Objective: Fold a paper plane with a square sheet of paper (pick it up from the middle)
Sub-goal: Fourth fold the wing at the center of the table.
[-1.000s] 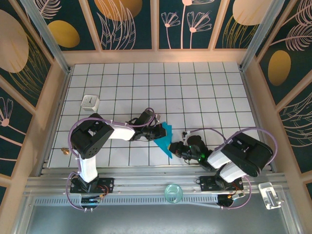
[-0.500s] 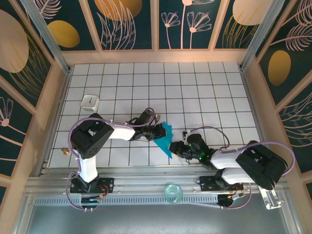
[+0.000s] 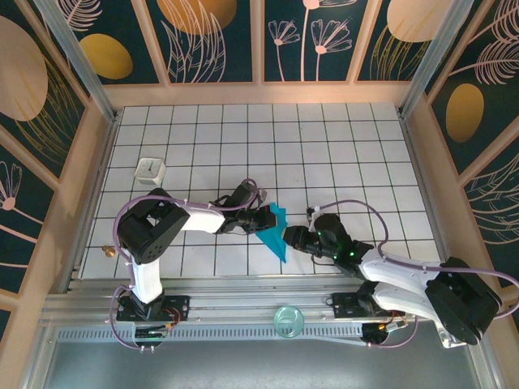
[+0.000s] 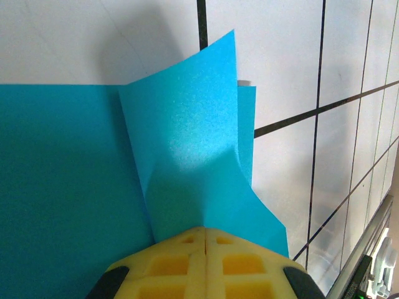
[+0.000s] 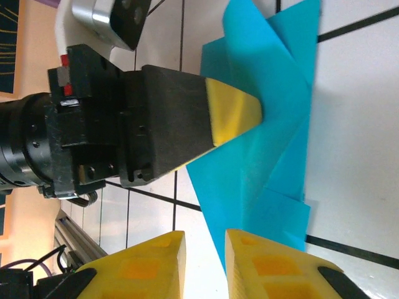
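Right wrist | left gripper clenched, pressing its tips on the folded paper, likely pinning the crease | right gripper hovering slightly parted, gripping nothing, beside the paper's corner

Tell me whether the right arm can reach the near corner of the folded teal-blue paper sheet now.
Probably yes: the right gripper, jaws slightly apart, sits just off the near corner of the paper, nothing between; the left gripper touches it farther up.

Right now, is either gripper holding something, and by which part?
The left gripper holds nothing; its closed tips press down on the folded teal paper. The right gripper holds nothing; its jaws stand slightly apart.
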